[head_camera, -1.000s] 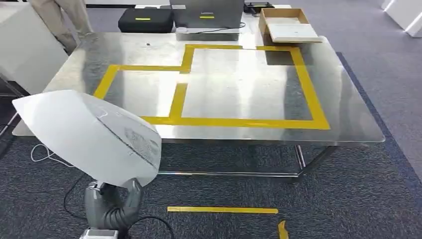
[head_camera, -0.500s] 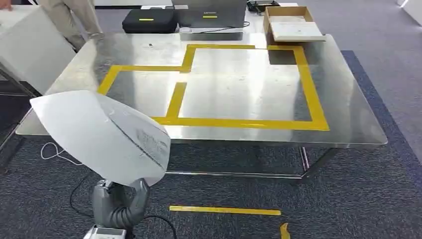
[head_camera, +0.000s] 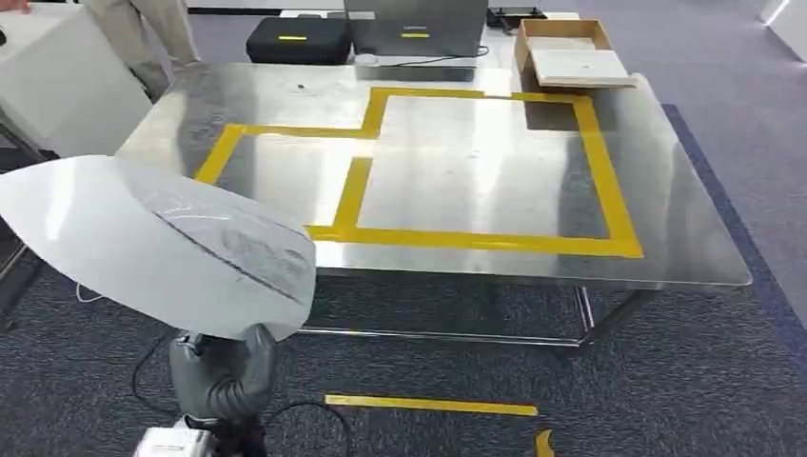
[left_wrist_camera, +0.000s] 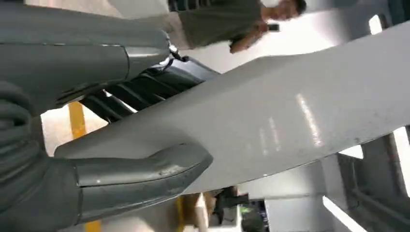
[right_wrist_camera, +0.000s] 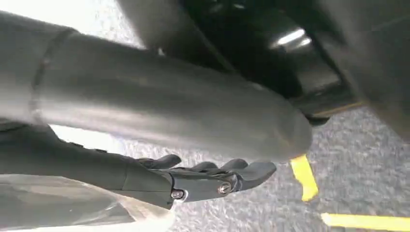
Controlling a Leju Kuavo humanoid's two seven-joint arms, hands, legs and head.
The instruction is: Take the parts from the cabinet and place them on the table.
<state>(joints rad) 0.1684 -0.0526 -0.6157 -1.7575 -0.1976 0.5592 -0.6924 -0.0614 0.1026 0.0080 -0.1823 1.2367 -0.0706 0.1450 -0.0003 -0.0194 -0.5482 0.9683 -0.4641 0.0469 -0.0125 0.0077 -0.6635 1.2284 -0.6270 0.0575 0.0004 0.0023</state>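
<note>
A large white curved shell part point(head_camera: 162, 243) is held up in front of the near left corner of the steel table point(head_camera: 457, 171), hiding that corner. My left hand point(head_camera: 221, 371) grips the part by its lower edge from below. In the left wrist view the thick grey thumb point(left_wrist_camera: 145, 169) presses on one face of the white part point(left_wrist_camera: 290, 111) and the dark fingers lie on the other. My right hand point(right_wrist_camera: 193, 179) hangs over the carpet with its fingers stretched out and nothing in it.
Yellow tape point(head_camera: 476, 238) marks rectangles on the tabletop. A cardboard box point(head_camera: 569, 55), a black case point(head_camera: 297, 40) and a grey device point(head_camera: 416, 24) stand at the far edge. A person point(head_camera: 143, 38) stands by a white cabinet point(head_camera: 57, 81) at the far left. Tape strips point(head_camera: 428, 407) lie on the carpet.
The whole picture has shifted a little, so the camera moved. The white part has tipped flatter and its far end has swung left, with my left hand still gripping it.
</note>
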